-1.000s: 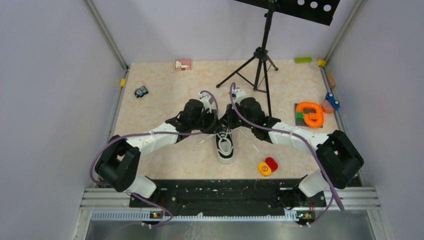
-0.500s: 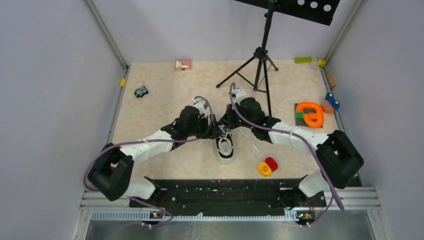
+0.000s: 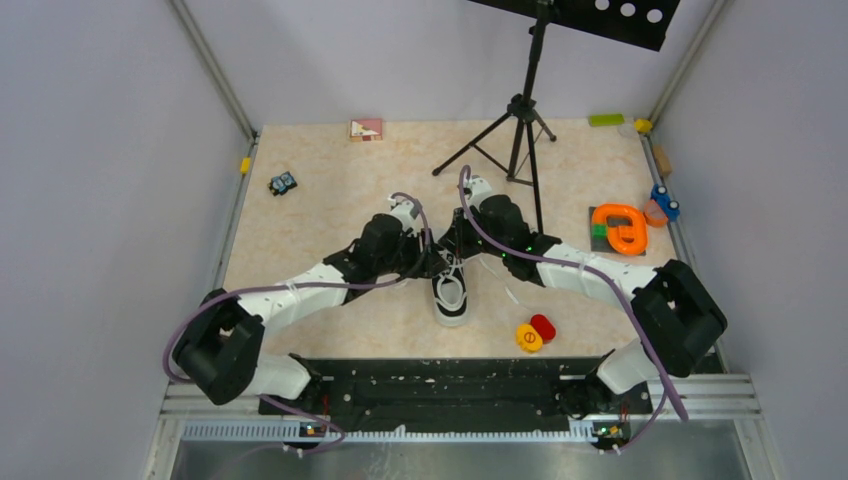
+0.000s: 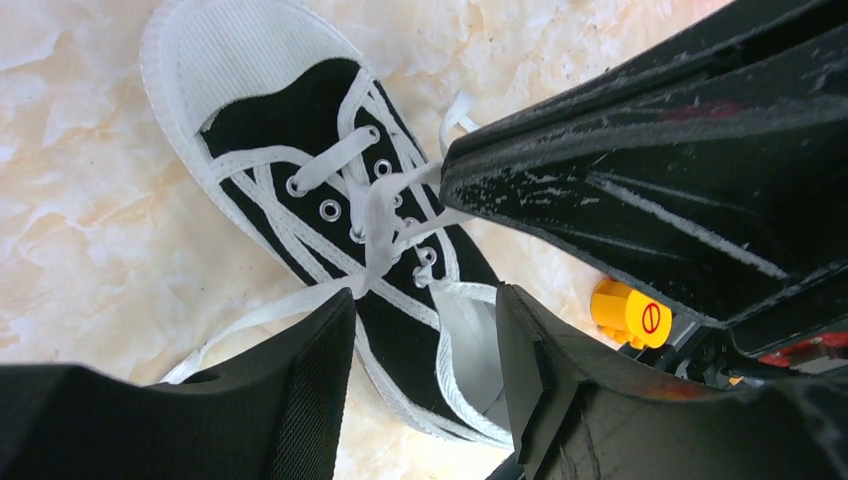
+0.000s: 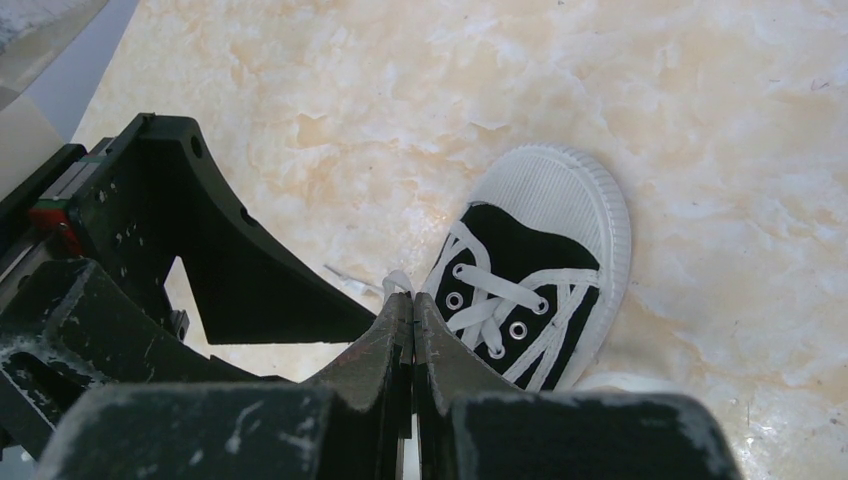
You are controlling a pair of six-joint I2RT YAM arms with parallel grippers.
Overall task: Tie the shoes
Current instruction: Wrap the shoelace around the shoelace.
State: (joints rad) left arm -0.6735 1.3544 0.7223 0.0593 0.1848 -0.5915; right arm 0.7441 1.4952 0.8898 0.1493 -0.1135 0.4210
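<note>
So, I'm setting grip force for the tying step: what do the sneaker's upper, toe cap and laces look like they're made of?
The upper looks like matte black woven fabric, probably canvas, with shiny, metal-looking eyelets. The toe cap is white and finely ribbed, likely rubber. The laces are flat white woven cord, perhaps cotton or polyester, and soft, since they fold and drape.

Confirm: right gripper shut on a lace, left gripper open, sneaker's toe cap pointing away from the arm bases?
No: the toe cap of the sneaker points toward the arm bases, per the top external view. The right gripper is shut on a lace and the left gripper open, as stated.
</note>
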